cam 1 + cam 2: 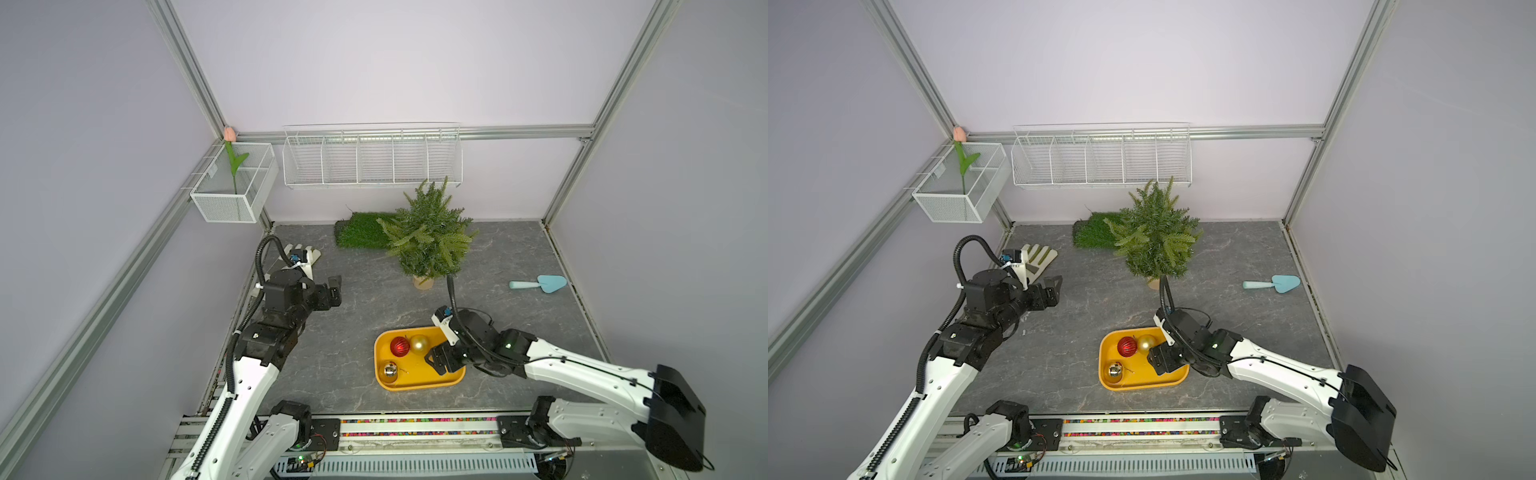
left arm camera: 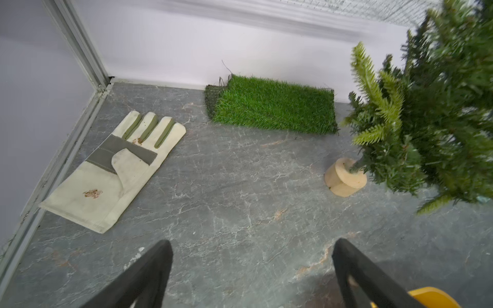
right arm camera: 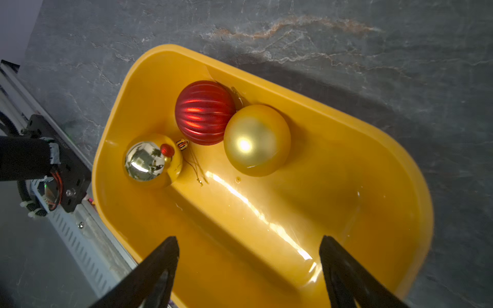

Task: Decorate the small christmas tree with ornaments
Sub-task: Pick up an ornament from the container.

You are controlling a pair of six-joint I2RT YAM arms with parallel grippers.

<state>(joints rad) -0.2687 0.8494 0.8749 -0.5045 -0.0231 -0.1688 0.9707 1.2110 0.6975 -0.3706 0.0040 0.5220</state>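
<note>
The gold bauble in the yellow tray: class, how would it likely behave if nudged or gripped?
The gold bauble is a smooth ball, so a nudge would probably roll it until the red bauble beside it or the yellow tray wall stops it. Its shiny curved surface may slip between closing jaws.

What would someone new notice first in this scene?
The yellow tray near the front of the table, holding a red bauble, gold bauble and silver bauble, with the open right gripper poised over it. Behind it stands the small christmas tree, bare of ornaments.
</note>
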